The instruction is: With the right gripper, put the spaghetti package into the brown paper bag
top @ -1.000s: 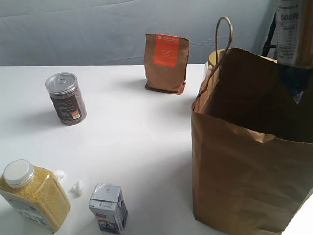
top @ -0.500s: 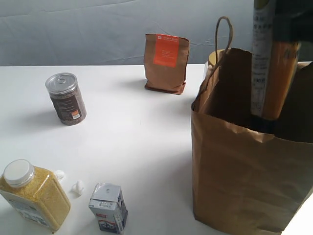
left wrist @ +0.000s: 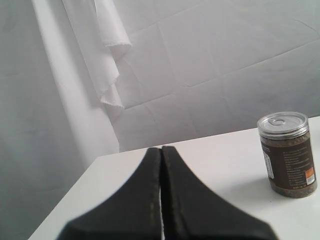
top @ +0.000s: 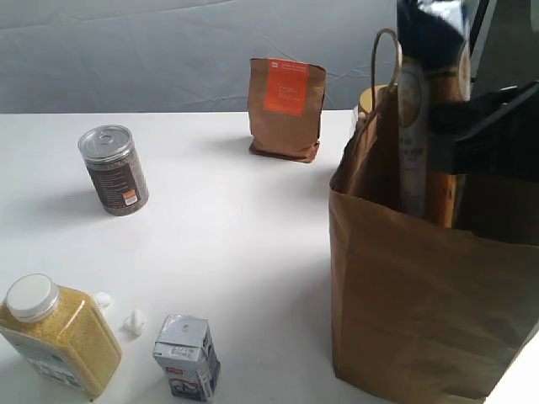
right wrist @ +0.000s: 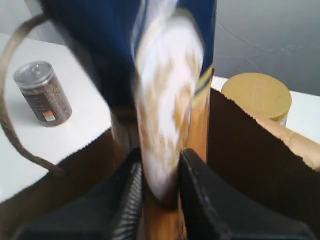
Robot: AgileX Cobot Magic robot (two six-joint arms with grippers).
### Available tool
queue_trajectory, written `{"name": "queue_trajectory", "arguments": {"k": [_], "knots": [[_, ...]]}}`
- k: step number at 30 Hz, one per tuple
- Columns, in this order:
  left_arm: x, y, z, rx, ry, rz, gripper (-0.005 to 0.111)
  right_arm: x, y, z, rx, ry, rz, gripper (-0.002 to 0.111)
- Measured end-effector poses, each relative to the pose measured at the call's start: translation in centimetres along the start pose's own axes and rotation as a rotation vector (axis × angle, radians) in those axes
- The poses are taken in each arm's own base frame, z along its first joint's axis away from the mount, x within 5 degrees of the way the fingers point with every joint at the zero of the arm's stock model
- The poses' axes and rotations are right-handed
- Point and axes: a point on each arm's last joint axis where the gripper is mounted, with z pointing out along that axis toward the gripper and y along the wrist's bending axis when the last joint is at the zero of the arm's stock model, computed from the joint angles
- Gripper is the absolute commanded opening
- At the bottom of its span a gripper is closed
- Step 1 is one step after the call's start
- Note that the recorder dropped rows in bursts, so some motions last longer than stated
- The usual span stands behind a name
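White tabletop, creased pale grey cloth backdrop behind it, soft even light, faint shadows

On the white table, the brown paper bag at four o'clock is plain kraft brown. The spaghetti package shows golden-yellow strands, a dark navy end and a white emblem, and the right pincer is black. At twelve o'clock the pouch is brown with an orange label, at nine the can is dark brown with a silver lid, and at seven the jar holds yellow grains under a white cap beside a grey-white, blue-printed carton.
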Motion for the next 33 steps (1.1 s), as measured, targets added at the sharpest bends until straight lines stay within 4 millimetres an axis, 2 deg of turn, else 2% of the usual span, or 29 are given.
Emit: {"name": "queue_trajectory", "arguments": {"k": [3, 7, 15, 18, 24, 28, 33], "knots": [[0.0, 0.0, 0.0, 0.000, 0.000, 0.000, 0.000, -0.7, 0.0, -0.9, -0.016, -0.074, 0.006, 0.047], [0.0, 0.0, 0.0, 0.000, 0.000, 0.000, 0.000, -0.6, -0.7, -2.1, 0.007, -0.122, 0.020, 0.054], [0.0, 0.0, 0.0, 0.000, 0.000, 0.000, 0.000, -0.5, -1.1, -5.3, 0.014, -0.223, 0.031, 0.054], [0.0, 0.0, 0.0, 0.000, 0.000, 0.000, 0.000, -0.7, -1.1, -6.8, 0.006, -0.286, 0.035, 0.046], [0.0, 0.0, 0.0, 0.000, 0.000, 0.000, 0.000, -0.8, -1.2, -10.2, -0.024, -0.384, 0.106, 0.001], [0.0, 0.0, 0.0, 0.000, 0.000, 0.000, 0.000, -0.3, -1.5, -11.4, 0.005, -0.387, 0.130, 0.000], [0.0, 0.0, 0.0, 0.000, 0.000, 0.000, 0.000, 1.7, -2.5, -12.5, 0.100, -0.431, 0.135, 0.000]]}}
